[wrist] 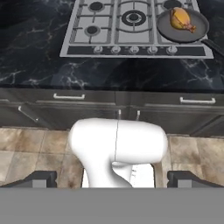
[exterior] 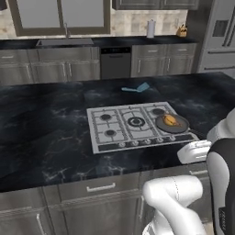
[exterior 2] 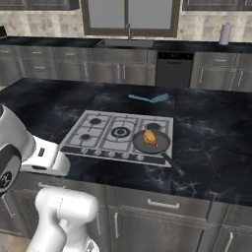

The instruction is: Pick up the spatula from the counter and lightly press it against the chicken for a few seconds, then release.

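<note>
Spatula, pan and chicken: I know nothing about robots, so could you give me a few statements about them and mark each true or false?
1. The spatula lies on the counter, beyond the cooktop. True.
2. The chicken sits in the pan. True.
3. The end effector grips the spatula. False: it is open and holds nothing.
4. The pan stands on the cooktop's left side. False: it is on the right side, near the front.

Counter at frame left lay open; spatula above stove had room all round; pan blocked stove's right edge.
</note>
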{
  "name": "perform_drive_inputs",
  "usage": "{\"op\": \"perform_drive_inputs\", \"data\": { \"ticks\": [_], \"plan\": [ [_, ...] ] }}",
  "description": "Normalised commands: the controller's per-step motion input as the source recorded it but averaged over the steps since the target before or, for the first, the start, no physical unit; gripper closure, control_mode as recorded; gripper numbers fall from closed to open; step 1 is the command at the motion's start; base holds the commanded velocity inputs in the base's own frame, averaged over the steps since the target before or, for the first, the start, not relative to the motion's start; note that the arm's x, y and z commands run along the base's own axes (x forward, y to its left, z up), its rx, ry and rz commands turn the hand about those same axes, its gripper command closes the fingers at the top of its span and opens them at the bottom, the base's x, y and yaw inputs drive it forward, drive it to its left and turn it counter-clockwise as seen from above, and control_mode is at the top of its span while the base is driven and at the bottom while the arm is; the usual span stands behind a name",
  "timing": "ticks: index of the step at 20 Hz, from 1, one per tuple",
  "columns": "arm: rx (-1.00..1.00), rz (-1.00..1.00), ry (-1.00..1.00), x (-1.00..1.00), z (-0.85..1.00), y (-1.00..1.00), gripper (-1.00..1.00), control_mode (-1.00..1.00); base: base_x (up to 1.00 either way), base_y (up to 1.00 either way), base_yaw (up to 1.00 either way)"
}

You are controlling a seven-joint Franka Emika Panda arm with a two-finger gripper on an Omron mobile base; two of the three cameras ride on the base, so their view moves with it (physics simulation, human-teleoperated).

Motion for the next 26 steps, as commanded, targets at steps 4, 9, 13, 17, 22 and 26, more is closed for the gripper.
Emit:
{"op": "perform_drive_inputs", "data": {
  "ticks": [4, 9, 13, 17, 22, 26],
  "plan": [
    [0.0, 0.0, 0.0, 0.0, 0.0, 0.0, -1.0, 1.0, -0.53, 0.0, 0.0],
    [0.0, 0.0, 0.0, 0.0, 0.0, 0.0, -1.0, 1.0, -0.55, -0.09, 0.0],
    [0.0, 0.0, 0.0, 0.0, 0.0, 0.0, -1.0, 1.0, -0.54, -0.31, 0.0],
    [0.0, 0.0, 0.0, 0.0, 0.0, 0.0, -1.0, 1.0, -0.51, -0.47, 0.0],
    [0.0, 0.0, 0.0, 0.0, 0.0, 0.0, -1.0, 1.0, -0.29, -0.69, 0.0],
    [0.0, 0.0, 0.0, 0.0, 0.0, 0.0, -1.0, 1.0, -0.06, -0.78, 0.01]
  ]
}}
